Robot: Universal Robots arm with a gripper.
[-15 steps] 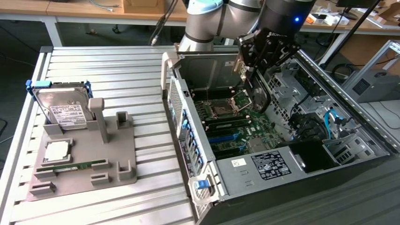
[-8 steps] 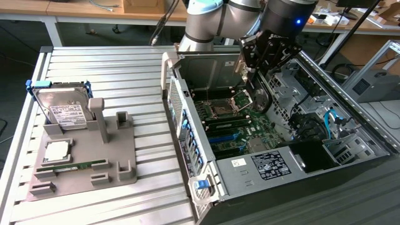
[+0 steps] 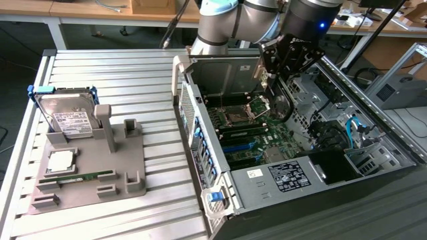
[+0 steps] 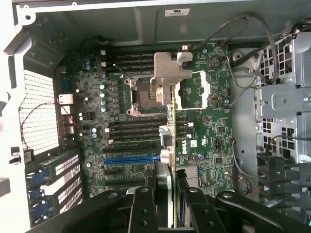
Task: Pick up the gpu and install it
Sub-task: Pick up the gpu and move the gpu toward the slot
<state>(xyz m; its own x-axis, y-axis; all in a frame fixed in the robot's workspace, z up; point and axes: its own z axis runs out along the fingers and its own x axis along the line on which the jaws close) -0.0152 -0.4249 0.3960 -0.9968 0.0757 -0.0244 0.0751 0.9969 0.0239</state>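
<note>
Black fingers (image 4: 143, 204) of the gripper (image 4: 167, 194) are clamped on the gpu (image 4: 174, 121), one on each flat face, so the jaws are closed on the card rather than standing free. The pick-up therefore looks done. The card is off the grey holder (image 3: 87, 175), which sits well away from the jaws outside the case (image 3: 220, 75) with the hard drive (image 3: 67, 117) standing in it. The install is not done: the card hangs inside the open case above the motherboard (image 4: 214, 131), apart from it, with no edge seated in any slot. It is held on edge, so from the wrist it reads as a thin line. Its long axis runs straight out ahead of the jaws, and the pale bracket (image 4: 172, 65) is at the end farthest from them, just beside the processor socket (image 4: 146, 94). That axis lies crosswise to the blue slot (image 4: 130, 158), which sits off to one side of the jaws. By my judgement the card is neither lined up with that slot nor lowered to it.
</note>
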